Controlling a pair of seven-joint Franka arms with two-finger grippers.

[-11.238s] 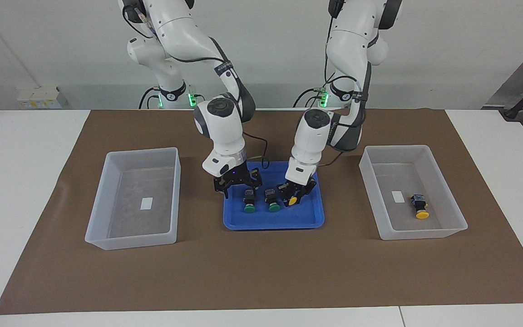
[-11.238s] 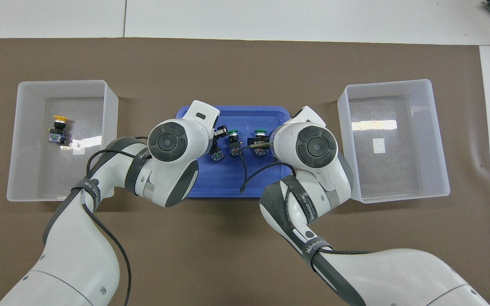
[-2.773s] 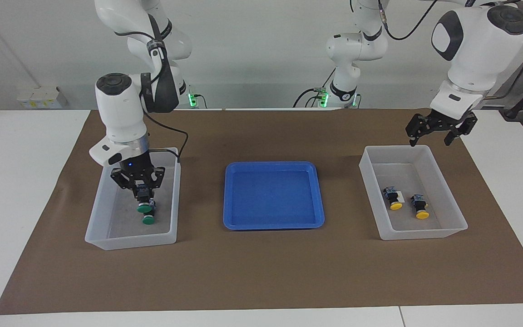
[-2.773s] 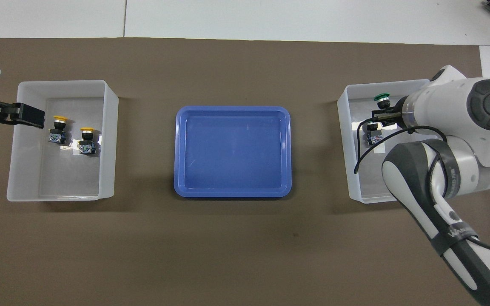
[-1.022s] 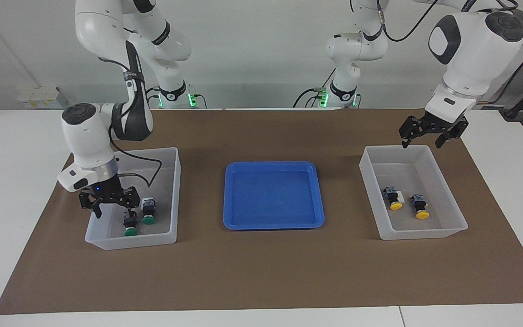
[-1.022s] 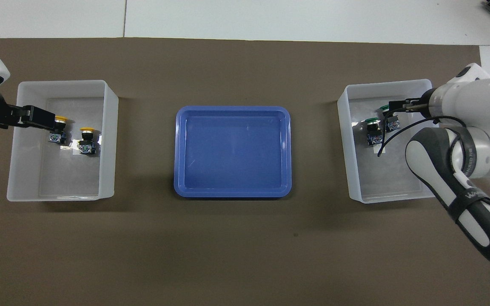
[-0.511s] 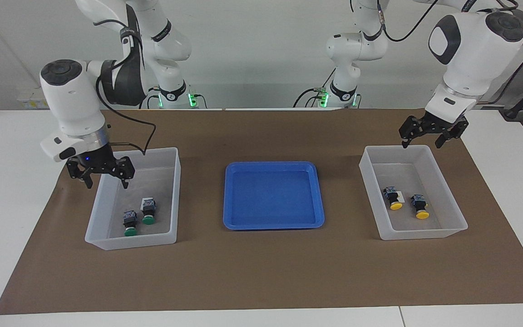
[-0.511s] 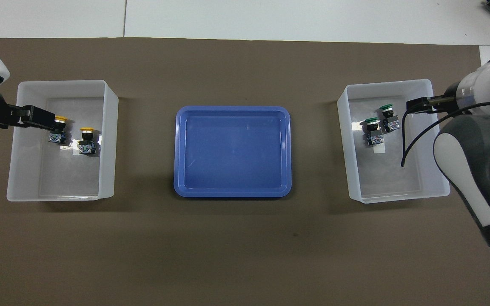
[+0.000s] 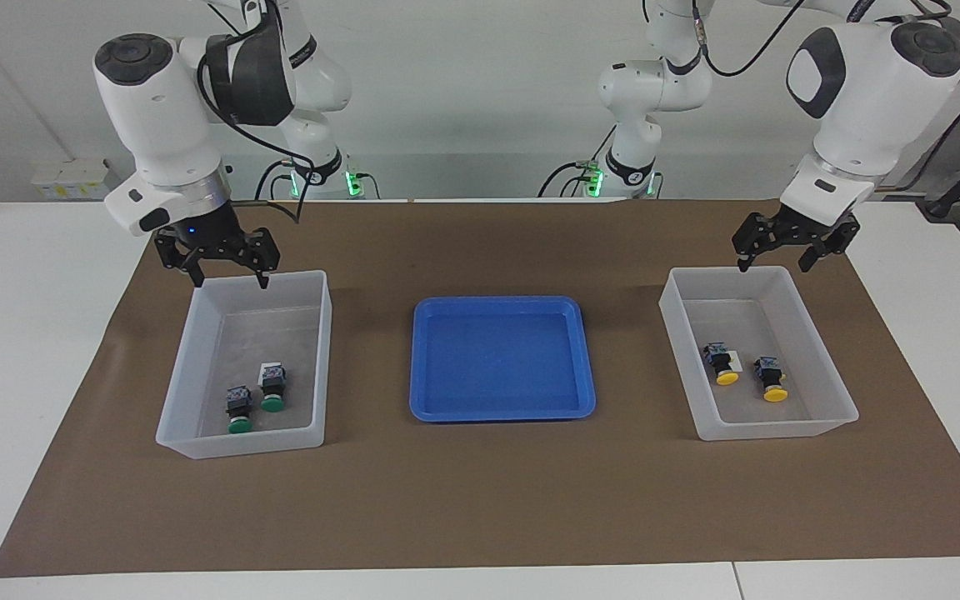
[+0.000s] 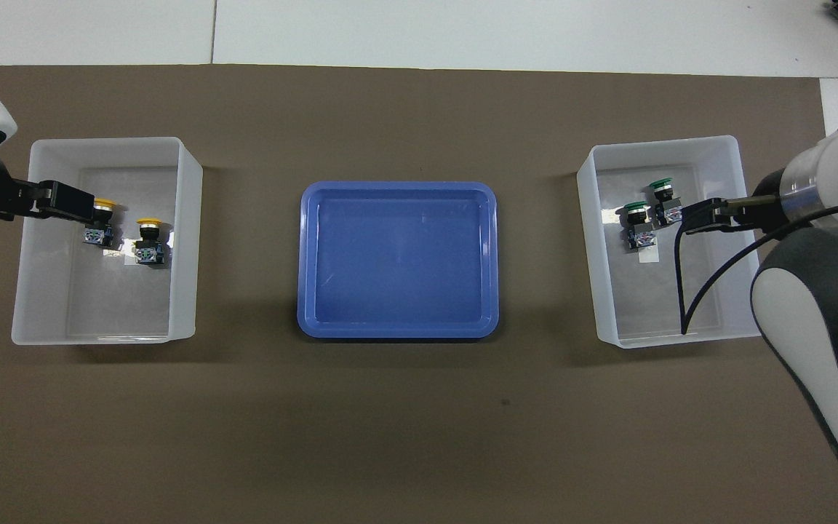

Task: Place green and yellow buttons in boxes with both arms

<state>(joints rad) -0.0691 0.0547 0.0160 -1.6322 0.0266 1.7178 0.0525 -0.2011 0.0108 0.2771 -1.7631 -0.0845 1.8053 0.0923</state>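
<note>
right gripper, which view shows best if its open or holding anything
The facing view: the right gripper hangs open and empty above the edge of the box holding the two green buttons. The overhead view shows only one dark finger slantwise over that box, so its opening cannot be read.

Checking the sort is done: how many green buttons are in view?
2: both green buttons lie side by side in the box at the right arm's end. None seems hidden.

Green buttons (image 9: 252,404): we see both in the right arm's box (image 9: 197,350).
Yellow buttons (image 9: 748,372): both in the left arm's box (image 9: 813,342).
Blue tray (image 9: 422,400): between the boxes.
</note>
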